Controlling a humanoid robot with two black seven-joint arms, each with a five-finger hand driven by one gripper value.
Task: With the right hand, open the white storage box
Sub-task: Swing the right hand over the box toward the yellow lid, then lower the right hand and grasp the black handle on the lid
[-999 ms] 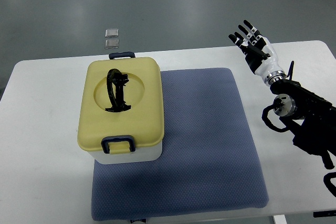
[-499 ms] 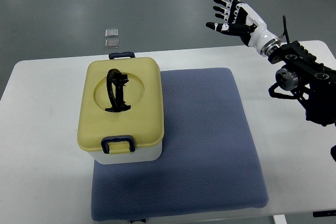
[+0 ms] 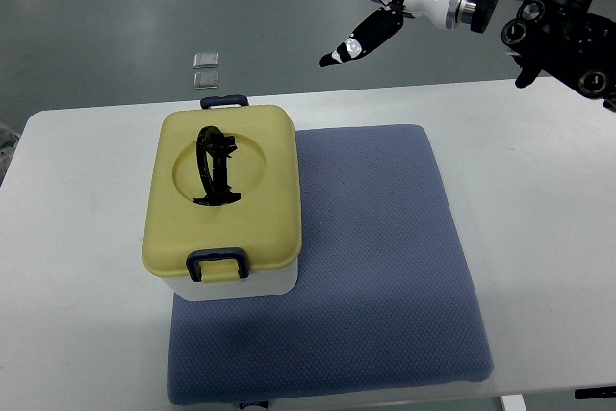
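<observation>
Right hand (image 3: 351,2) is up high past the table's far edge, glossy white with black fingertips, fingers spread and holding nothing. Nearer, the box (image 3: 224,204) sits lid-on across the left edge of a dimpled blue mat (image 3: 385,267): rounded yellow lid, black handle, dark latches. Bare white table (image 3: 77,267) all round.

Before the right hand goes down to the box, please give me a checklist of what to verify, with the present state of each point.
1. Right hand holds nothing, fingers spread: ok.
2. Right hand above the storage box: not ok, it hangs beyond the table's far edge.
3. Yellow lid closed: ok.
4. Front latch reachable, nothing over it: ok.
5. Rear latch fastened or released: cannot tell.
6. Box sits partly on the blue mat: ok.
</observation>
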